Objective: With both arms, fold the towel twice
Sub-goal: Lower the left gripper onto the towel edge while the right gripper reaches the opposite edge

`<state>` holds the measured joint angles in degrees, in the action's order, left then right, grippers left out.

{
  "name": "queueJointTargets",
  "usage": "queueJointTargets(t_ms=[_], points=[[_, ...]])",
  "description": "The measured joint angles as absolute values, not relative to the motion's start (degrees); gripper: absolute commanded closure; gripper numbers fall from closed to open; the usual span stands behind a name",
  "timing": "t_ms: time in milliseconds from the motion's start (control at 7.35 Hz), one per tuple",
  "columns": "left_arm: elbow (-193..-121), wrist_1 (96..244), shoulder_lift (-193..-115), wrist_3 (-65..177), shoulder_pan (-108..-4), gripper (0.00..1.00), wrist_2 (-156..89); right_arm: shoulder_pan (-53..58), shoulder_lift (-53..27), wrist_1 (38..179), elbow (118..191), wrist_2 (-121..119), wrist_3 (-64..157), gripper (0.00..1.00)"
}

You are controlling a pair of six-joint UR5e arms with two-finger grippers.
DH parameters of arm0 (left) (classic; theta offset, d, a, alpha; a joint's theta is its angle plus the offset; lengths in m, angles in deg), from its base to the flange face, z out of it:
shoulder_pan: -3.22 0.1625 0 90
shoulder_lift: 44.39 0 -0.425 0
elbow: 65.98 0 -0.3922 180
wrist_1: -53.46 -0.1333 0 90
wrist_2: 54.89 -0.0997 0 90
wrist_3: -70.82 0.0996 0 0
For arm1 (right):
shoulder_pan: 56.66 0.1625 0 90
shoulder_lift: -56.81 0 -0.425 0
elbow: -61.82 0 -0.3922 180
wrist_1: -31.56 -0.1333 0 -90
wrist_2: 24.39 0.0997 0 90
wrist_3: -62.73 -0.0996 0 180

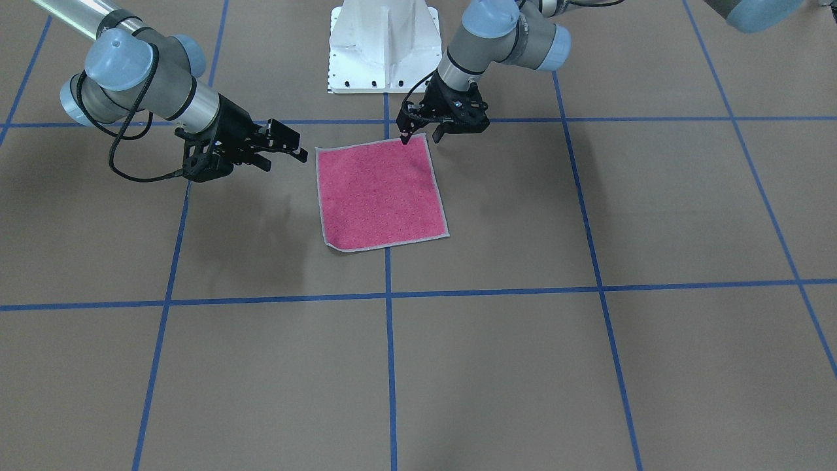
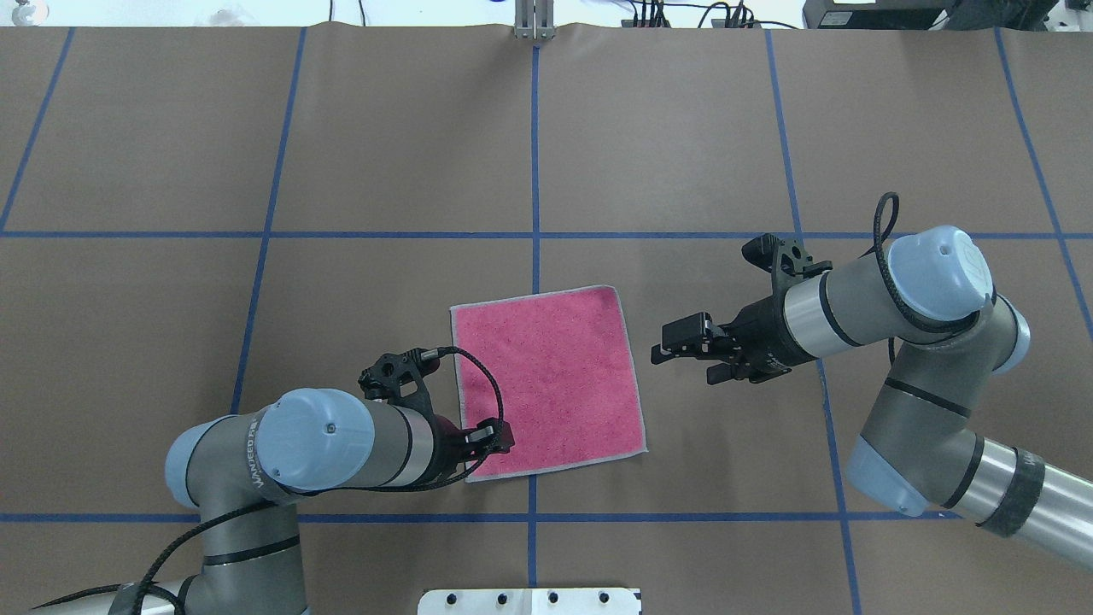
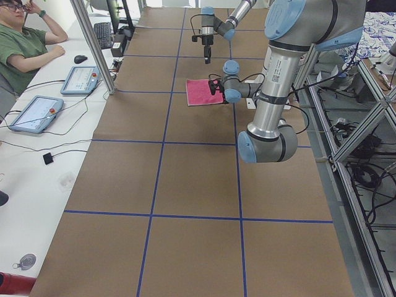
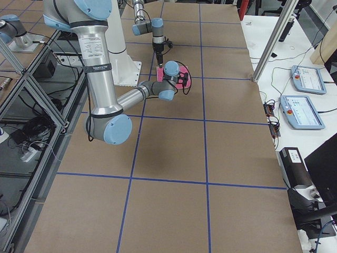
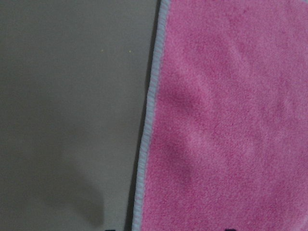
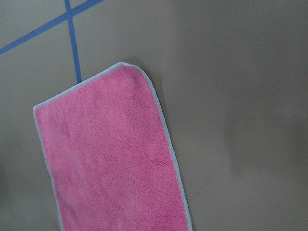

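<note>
The towel (image 1: 382, 193) lies flat and unfolded on the brown table, pink-red face up, with a light grey border. It also shows in the overhead view (image 2: 546, 380) and both wrist views (image 5: 231, 120) (image 6: 110, 159). My left gripper (image 1: 422, 137) is open and low over the towel corner nearest the robot; one fingertip (image 1: 405, 138) touches the cloth and the other stands just off its edge. In the overhead view the left gripper (image 2: 485, 444) sits at that same corner. My right gripper (image 1: 284, 152) (image 2: 679, 346) is open and empty, hovering beside the towel's other side without touching it.
The white pedestal base (image 1: 382, 46) stands behind the towel at the robot's side. Blue tape lines (image 1: 388, 275) grid the brown table. An operator (image 3: 25, 43) sits at a side desk with tablets (image 3: 80, 79).
</note>
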<state>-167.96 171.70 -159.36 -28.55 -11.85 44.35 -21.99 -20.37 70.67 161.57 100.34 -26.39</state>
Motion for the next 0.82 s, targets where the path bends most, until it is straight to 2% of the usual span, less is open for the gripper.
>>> queueJointTargets(t_ms=[408,817], points=[[-167.2,171.7,-159.7,-28.7,-11.3,0.3,44.3,-22.0,-20.4,70.7,161.6,100.4,-26.4,0.01],[-165.3,171.8,-161.4,-28.9,-11.0,0.53,44.3,-21.9,-20.5,70.7,161.8,100.5,-26.4,0.01]])
